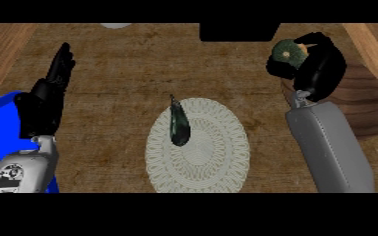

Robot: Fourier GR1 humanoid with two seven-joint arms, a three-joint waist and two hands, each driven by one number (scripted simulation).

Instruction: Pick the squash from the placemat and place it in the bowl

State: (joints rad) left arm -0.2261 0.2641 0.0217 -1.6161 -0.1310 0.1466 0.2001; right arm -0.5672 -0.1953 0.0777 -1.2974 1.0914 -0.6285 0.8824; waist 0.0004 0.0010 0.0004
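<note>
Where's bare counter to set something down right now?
Bare counter lies between the left robot hand and the placemat, and across the middle beyond the placemat up to the black object. It is crowded at the right: the right robot hand, the squash and the bowl.

The right hand (319, 67) curls round the squash (286, 54) at the bowl (359, 100)'s edge; left hand (43, 105) open.

The squash (285, 54) is mottled green, the placemat (214, 155) cream with lacy rings, the bowl (359, 100) brown.
</note>
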